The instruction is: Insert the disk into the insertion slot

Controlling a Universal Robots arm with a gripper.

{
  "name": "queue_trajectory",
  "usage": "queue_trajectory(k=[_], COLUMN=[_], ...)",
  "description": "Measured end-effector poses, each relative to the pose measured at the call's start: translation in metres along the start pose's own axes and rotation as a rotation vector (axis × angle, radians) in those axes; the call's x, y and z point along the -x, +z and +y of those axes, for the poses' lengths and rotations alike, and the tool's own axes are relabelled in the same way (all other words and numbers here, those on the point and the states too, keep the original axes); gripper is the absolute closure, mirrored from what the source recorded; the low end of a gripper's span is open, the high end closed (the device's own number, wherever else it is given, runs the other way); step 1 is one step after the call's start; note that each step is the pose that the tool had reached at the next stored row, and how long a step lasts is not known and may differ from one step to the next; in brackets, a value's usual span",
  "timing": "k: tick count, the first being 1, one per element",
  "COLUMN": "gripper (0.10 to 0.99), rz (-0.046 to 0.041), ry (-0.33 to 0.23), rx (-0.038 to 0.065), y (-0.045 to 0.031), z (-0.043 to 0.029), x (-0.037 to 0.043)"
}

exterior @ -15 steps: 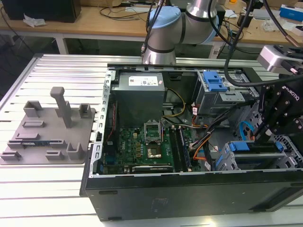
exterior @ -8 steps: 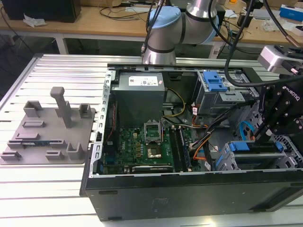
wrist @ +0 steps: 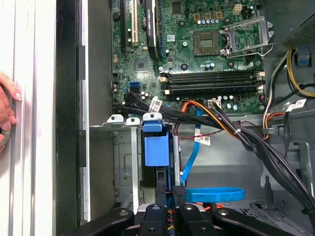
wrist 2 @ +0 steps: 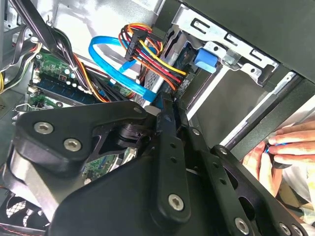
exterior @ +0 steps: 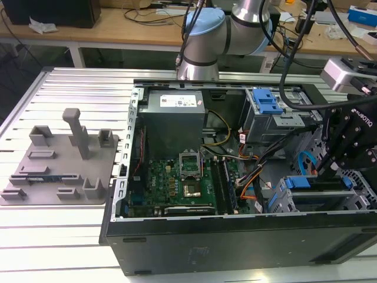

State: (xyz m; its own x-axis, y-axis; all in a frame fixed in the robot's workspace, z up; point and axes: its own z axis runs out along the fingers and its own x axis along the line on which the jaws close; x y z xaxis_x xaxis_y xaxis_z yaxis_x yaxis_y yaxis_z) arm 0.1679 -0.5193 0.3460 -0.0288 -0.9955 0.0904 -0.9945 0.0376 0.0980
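The arm reaches down over the insertion slot (exterior: 312, 197); the gripper (wrist: 170, 194) is clenched on the disk (wrist: 166, 183). A hand (wrist 2: 275, 152) appears beside it in the second wrist view.

tool (wrist: 170, 194): matt black metal | insertion slot (wrist: 125, 162): dull grey sheet metal | latch (wrist: 153, 147): glossy blue plastic

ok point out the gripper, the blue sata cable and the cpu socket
gripper (wrist: 170, 194), first wrist view, between its fingertips
blue sata cable (wrist 2: 110, 69), second wrist view, mid-loop
cpu socket (exterior: 194, 190), exterior view, its centre
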Motion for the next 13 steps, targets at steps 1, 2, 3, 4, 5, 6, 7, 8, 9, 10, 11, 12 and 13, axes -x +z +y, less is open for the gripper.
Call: queue_trajectory(k=[1,2,3,4,5,6,7,8,9,10,11,12,13], gripper=[0.925,0.925,0.925,0.925,0.925,0.925,0.925,0.925,0.925,0.925,0.925,0.925,0.925], rz=[-0.0001,0.0,0.0,-0.0001,-0.0001,0.0001,0.0002,0.0001,0.0,0.0001,0.0,0.0001,0.0001], ry=[0.0,0.0,0.0,0.0,0.0,0.0,0.0,0.0,0.0,0.0,0.0,0.0,0.0], rx=[0.0,0.0,0.0,0.0,0.0,0.0,0.0,0.0,0.0,0.0,0.0,0.0,0.0], y=[0.0001,0.0002,0.0002,0.0003,0.0004,0.0006,0.0008,0.0012,0.0015,0.002,0.0024,0.0026,0.0029], z=[-0.0001,-0.0003,-0.0005,-0.0007,-0.0009,-0.0009,-0.001,-0.001,-0.0011,-0.0011,-0.0012,-0.0012,-0.0012], x=[-0.0001,-0.0003,-0.0005,-0.0006,-0.0007,-0.0007,-0.0007,-0.0007,-0.0006,-0.0006,-0.0005,-0.0005,-0.0005])
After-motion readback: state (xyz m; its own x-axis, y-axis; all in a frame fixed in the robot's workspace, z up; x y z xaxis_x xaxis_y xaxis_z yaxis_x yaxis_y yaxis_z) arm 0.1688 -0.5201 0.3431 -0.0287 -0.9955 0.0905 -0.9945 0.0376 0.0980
